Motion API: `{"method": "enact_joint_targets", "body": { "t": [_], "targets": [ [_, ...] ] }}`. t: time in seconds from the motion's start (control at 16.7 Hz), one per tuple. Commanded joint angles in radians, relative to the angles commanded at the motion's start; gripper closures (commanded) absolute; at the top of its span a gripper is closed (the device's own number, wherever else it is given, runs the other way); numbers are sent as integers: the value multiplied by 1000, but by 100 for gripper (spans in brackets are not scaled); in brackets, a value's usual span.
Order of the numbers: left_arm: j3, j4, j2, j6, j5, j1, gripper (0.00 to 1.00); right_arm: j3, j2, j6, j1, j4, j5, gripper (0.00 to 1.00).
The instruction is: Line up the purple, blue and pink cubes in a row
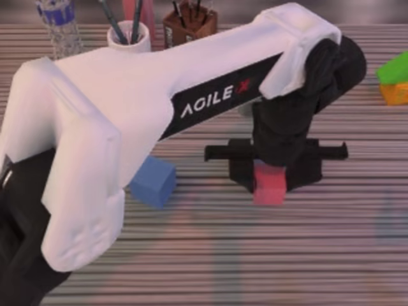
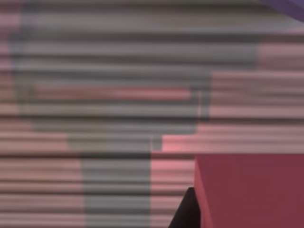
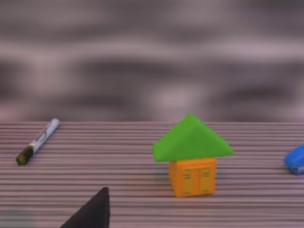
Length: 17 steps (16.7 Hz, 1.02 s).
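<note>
My left arm reaches across the table, and my left gripper [image 1: 269,182] is shut on the small pink cube [image 1: 269,185] right of the middle. In the left wrist view the pink cube [image 2: 251,190] fills the near corner with a dark fingertip [image 2: 187,211] against its side. The blue cube [image 1: 153,182] lies to the left, partly under the white arm. Of the purple cube only a corner [image 2: 287,5] shows in the left wrist view; the arm hides it from above. My right arm is out of the top view; one dark tip of its gripper [image 3: 92,213] shows.
A green block [image 1: 393,67] sits on an orange block [image 1: 395,94] at the right edge. A white pen cup [image 1: 129,37], a brown holder [image 1: 189,25] and a clear plastic bottle [image 1: 58,29] stand along the back. A marker [image 3: 38,141] lies near the blocks.
</note>
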Motion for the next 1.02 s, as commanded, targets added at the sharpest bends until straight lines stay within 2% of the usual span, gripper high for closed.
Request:
{"method": "enact_joint_targets", "body": {
  "t": [0.24,0.6,1.02],
  "targets": [
    [20,-6,-8,-112,-8,-93,100,0,0,0,0,0,0,0],
    [0,13,-7,-110,-8,-91,100,0,0,0,0,0,0,0],
    [-201,243,17,-109,-8,-90,100,0,0,0,0,0,0,0]
  ]
}}
